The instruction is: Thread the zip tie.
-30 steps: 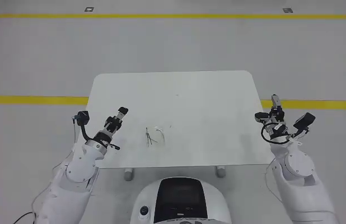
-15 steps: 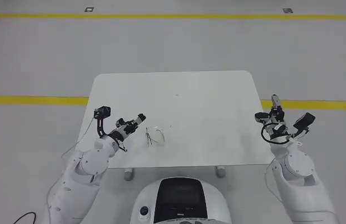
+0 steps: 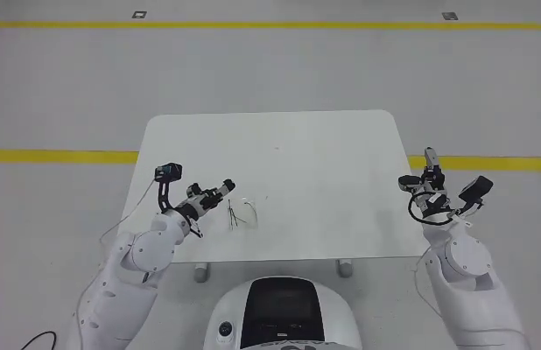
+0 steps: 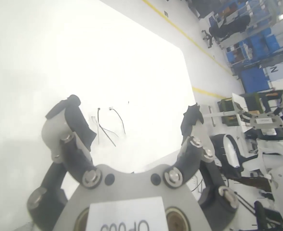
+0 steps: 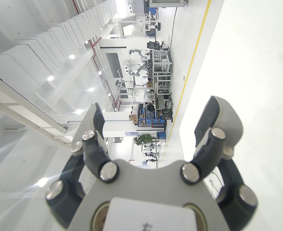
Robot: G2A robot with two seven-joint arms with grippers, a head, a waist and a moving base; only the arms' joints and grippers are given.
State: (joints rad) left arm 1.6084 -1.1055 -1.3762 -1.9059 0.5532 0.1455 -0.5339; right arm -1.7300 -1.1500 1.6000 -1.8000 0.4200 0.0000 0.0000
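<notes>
Top view: my left claw (image 3: 227, 186) hangs over the desk (image 3: 323, 157), just beside the zip ties (image 3: 238, 213), a small loose cluster lying near the front edge. My right claw (image 3: 431, 162) is out past the desk's right edge, well apart from them.

Left wrist view: my left claw (image 4: 131, 108) has its fingers spread wide and holds nothing. The zip ties (image 4: 98, 118) lie flat on the white desk (image 4: 83, 49) between the fingertips and beyond.

Right wrist view: my right claw (image 5: 153, 104) is spread apart too, holding nothing, with the desk (image 5: 252, 49) alongside it.
</notes>
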